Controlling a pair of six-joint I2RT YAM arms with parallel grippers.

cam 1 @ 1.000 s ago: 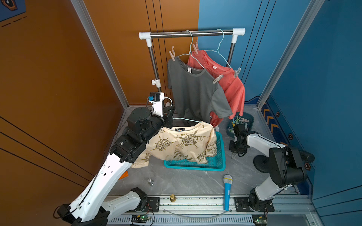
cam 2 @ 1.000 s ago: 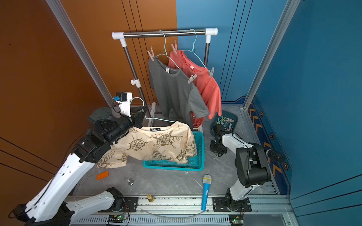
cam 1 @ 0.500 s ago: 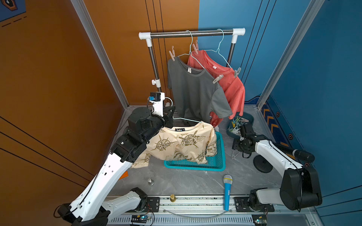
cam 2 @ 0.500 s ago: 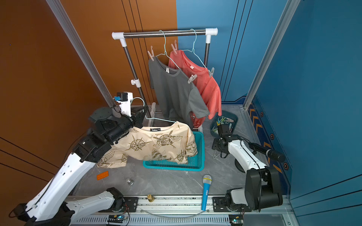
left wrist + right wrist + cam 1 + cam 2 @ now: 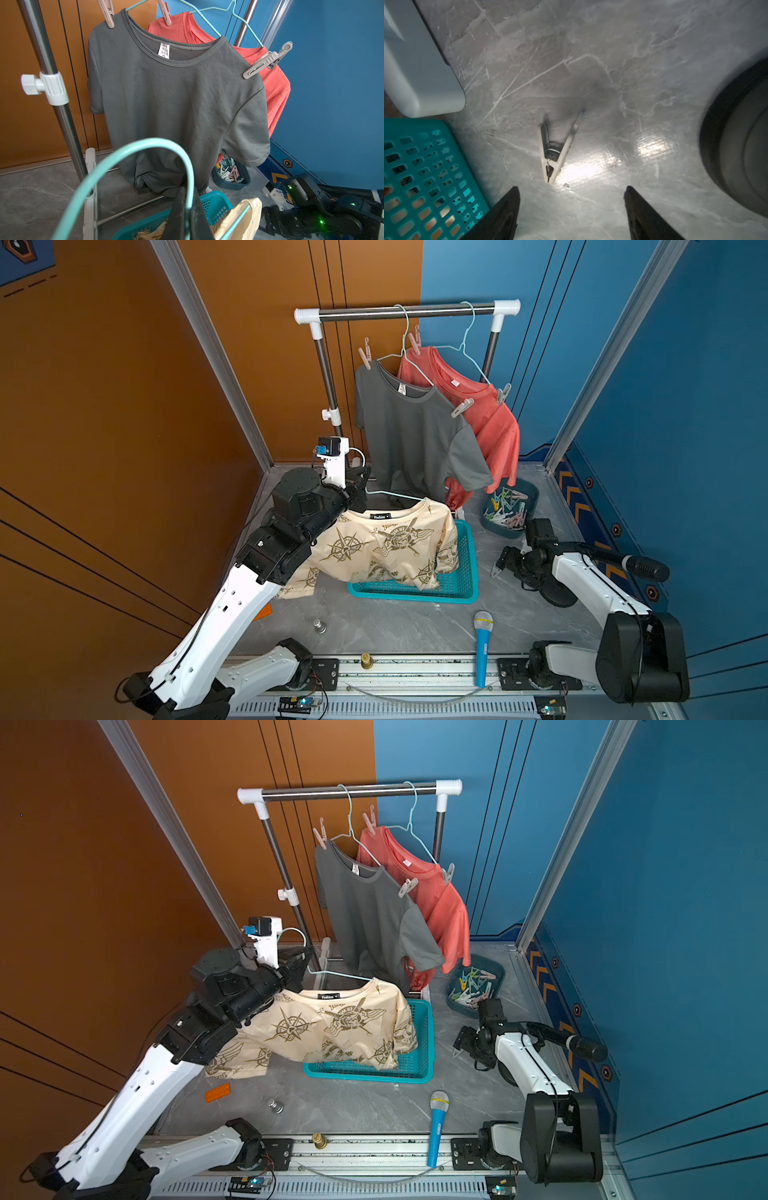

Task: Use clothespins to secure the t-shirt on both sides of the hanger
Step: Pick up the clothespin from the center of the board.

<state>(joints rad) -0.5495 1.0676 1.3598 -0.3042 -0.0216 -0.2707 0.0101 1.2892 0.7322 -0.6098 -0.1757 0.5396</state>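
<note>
While left tool [image 5: 188, 199] grips the hanger [image 5: 124, 149], right tool [image 5: 571, 188] has spread wide above clothespin [image 5: 554, 153].

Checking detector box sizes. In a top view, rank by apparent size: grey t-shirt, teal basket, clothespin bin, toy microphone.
1. grey t-shirt
2. teal basket, partly covered by the cream shirt
3. clothespin bin, farther away
4. toy microphone: about as long as the bin, much thinner
</note>
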